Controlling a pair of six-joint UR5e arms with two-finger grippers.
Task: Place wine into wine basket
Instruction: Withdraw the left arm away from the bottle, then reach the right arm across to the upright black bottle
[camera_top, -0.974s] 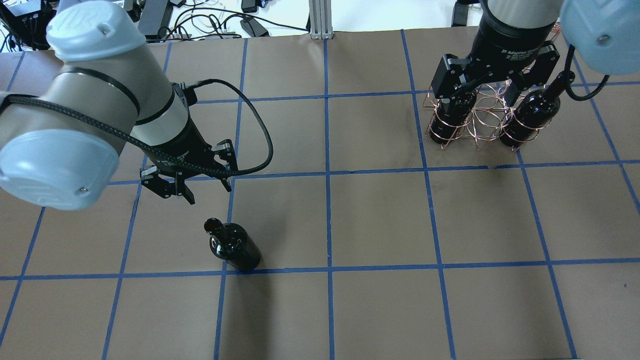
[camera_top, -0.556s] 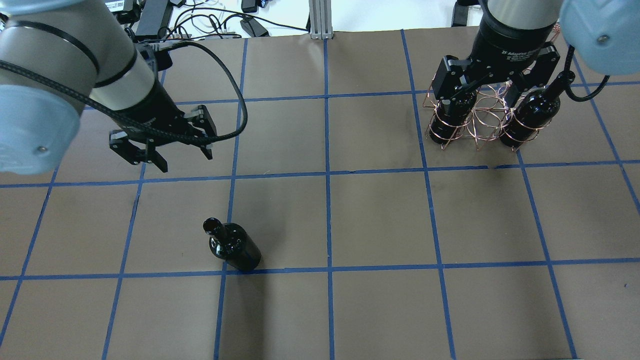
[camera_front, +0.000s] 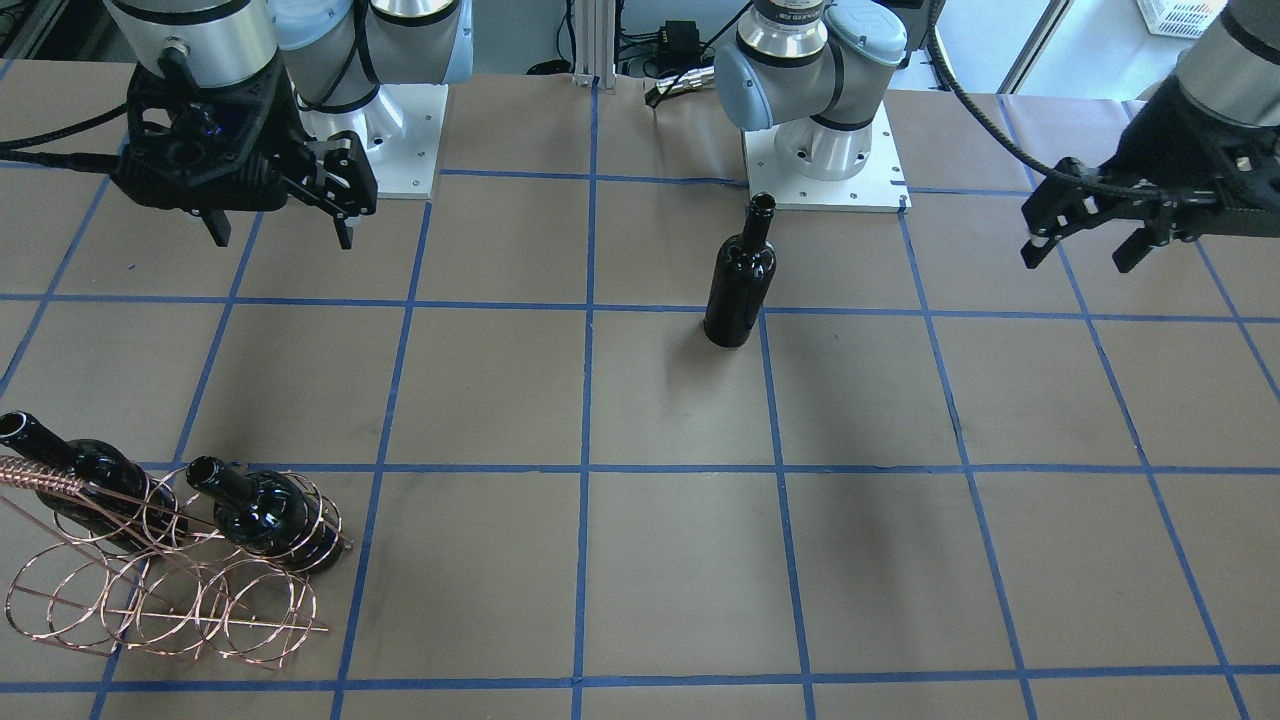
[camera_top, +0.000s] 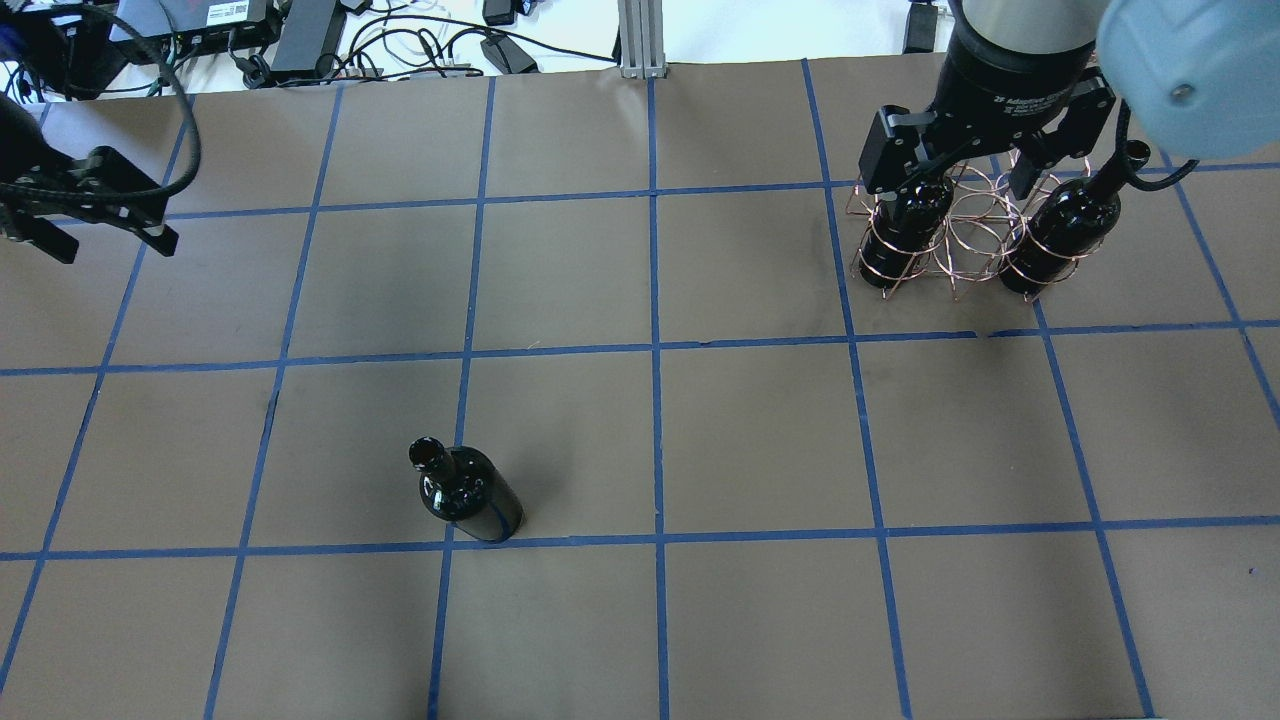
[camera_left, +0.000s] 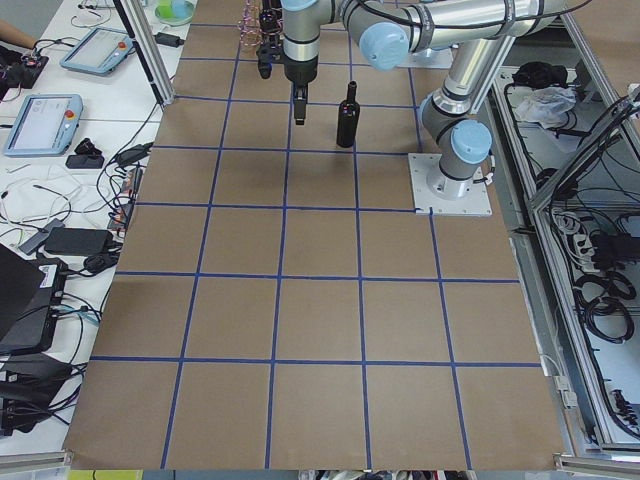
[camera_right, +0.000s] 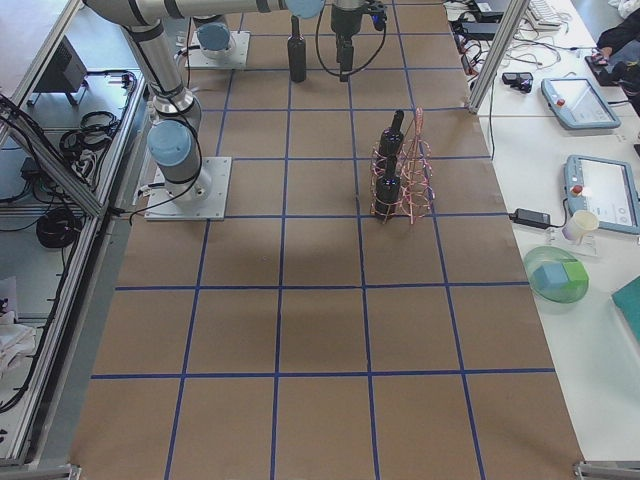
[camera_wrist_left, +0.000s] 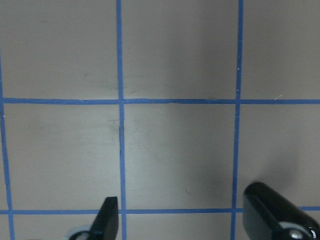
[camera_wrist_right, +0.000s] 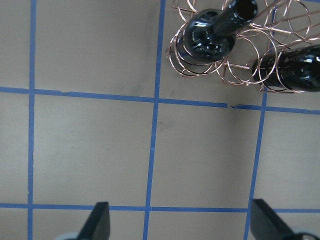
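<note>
One dark wine bottle (camera_top: 465, 492) stands upright on the table, alone near the left centre, also seen as the wine bottle (camera_front: 740, 280). The copper wire wine basket (camera_top: 960, 235) stands at the far right and holds two more dark bottles (camera_top: 905, 235) (camera_top: 1060, 230) in its hoops. My right gripper (camera_top: 955, 180) hovers open above the basket, holding nothing. In the right wrist view the basket (camera_wrist_right: 235, 70) and both bottles lie beyond the fingers. My left gripper (camera_top: 112, 245) is open and empty at the far left edge, well away from the standing bottle.
Blue tape lines grid the brown table. Cables and boxes (camera_top: 400, 40) and an aluminium post (camera_top: 640, 40) lie past the far edge. The two arm bases (camera_front: 820, 150) (camera_front: 380, 130) sit on the robot's side. Tablets (camera_right: 585, 105) rest on a side table.
My left gripper has pulled away from the standing bottle, moving to the table's far left and staying open. The right gripper stayed over the basket. The bottles have not moved.
</note>
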